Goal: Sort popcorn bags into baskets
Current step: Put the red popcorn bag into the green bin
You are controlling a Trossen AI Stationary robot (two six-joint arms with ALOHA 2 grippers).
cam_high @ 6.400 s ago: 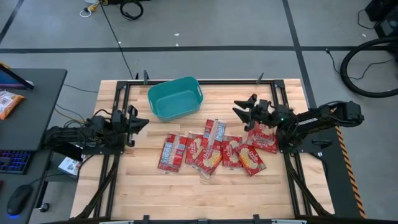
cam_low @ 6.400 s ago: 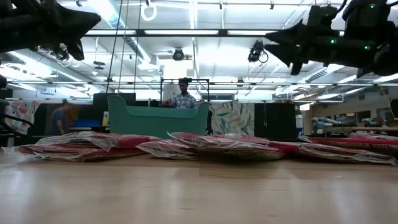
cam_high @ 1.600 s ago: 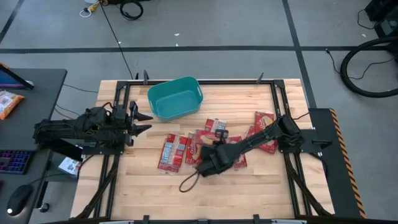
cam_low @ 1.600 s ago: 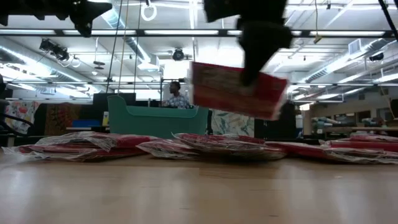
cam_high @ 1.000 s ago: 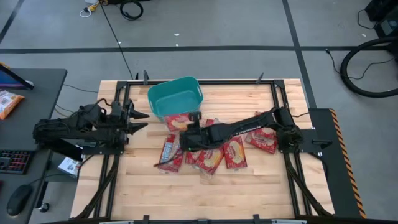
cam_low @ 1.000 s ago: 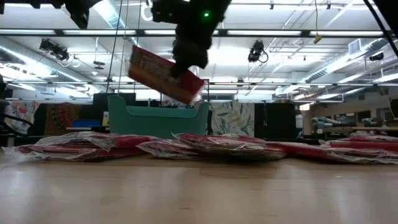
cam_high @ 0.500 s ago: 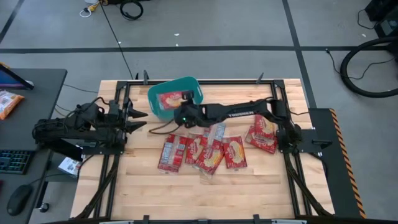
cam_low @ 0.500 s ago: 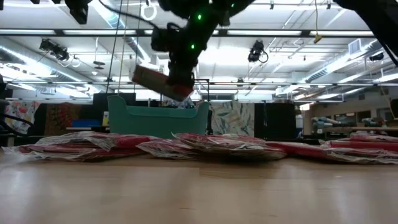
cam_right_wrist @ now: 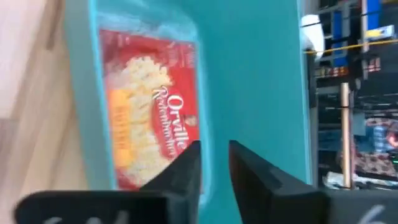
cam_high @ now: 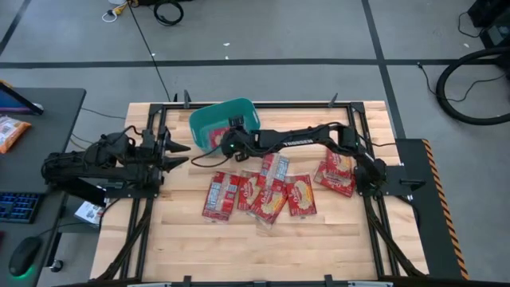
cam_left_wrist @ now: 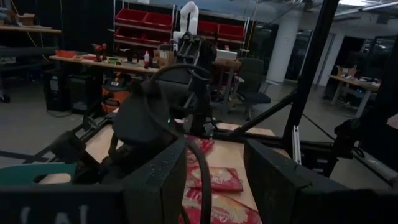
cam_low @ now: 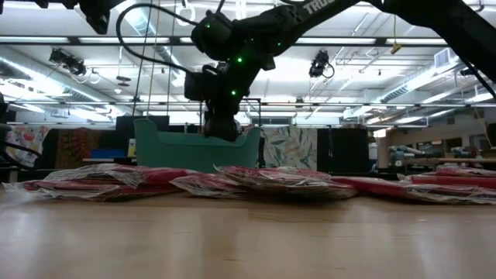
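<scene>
The teal basket [cam_high: 225, 125] stands at the table's far left-centre; it also shows in the low view [cam_low: 194, 149]. One red popcorn bag [cam_right_wrist: 149, 106] lies flat inside it, along one wall. My right gripper [cam_right_wrist: 214, 163] is open and empty, reaching over the basket's near rim [cam_high: 225, 145] and pointing down into it [cam_low: 219, 124]. Several popcorn bags [cam_high: 259, 193] lie overlapping on the table's middle, and two more [cam_high: 335, 174] lie to the right. My left gripper [cam_high: 177, 151] hovers open and empty left of the basket, with nothing between its fingers in its wrist view [cam_left_wrist: 214, 180].
A dark desk to the left of the table holds an orange snack bag [cam_high: 12, 131], a keyboard and a mouse. Black frame rails [cam_high: 151, 183] run along the table's sides. Bare wood [cam_high: 263, 247] lies toward the near edge.
My right gripper has carried one popcorn bag from above the pile toward the table's far left, over the basket, and gone down into it. It has let go: the bag now lies flat in the basket. My left gripper has risen a little and opened.
</scene>
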